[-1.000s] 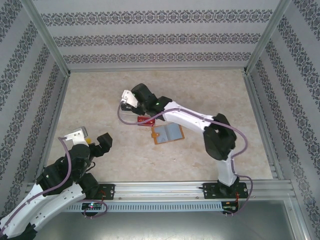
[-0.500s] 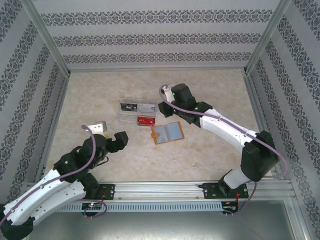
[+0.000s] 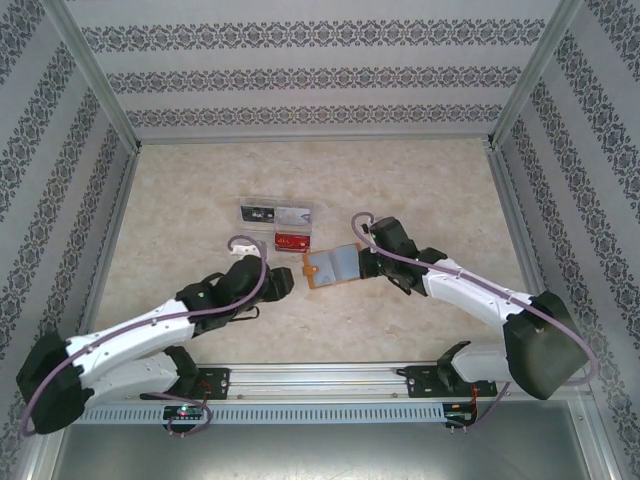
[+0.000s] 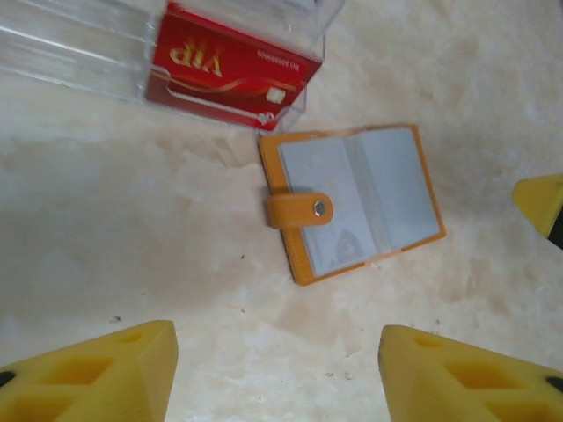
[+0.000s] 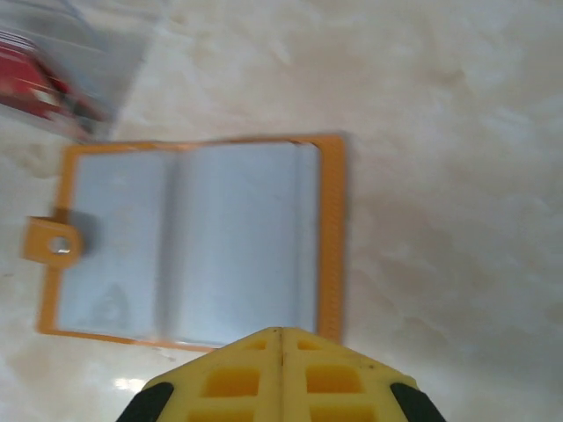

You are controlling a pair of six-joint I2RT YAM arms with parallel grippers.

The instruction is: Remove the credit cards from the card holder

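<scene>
A: Where's the small flat orange-tan folding card holder point(image 3: 333, 266)?

B: Mid of the top pic, lying open on the pale stone-look desk point(image 3: 440, 190). Grey-blue pockets face up. In the left wrist pic its little orange snap tab point(image 4: 299, 209) lies over the left page.

A: And the left pincer point(image 4: 274, 341)?

B: Its yellow fingers point(image 4: 97, 369) are at the bottom of its pic, apart, w/ just desk between them. It holds nothing. The holder lies above them, not touching.

A: Right pincer point(image 5: 281, 338)?

B: Pinched tight, both yellow tips pressed together, bottom mid of its pic, right at the holder's lower edge. Can't tell if it touches. In the top pic it's just beside the holder's right edge.

A: Other stuff?

B: A shiny red card w/ gold "VIP" point(image 4: 233, 66) in a clear plastic sleeve point(image 4: 53, 44), upper left, just beside the holder's corner. More clear sleeves w/ cards point(image 3: 277, 213) lie above it in the top pic.
</scene>
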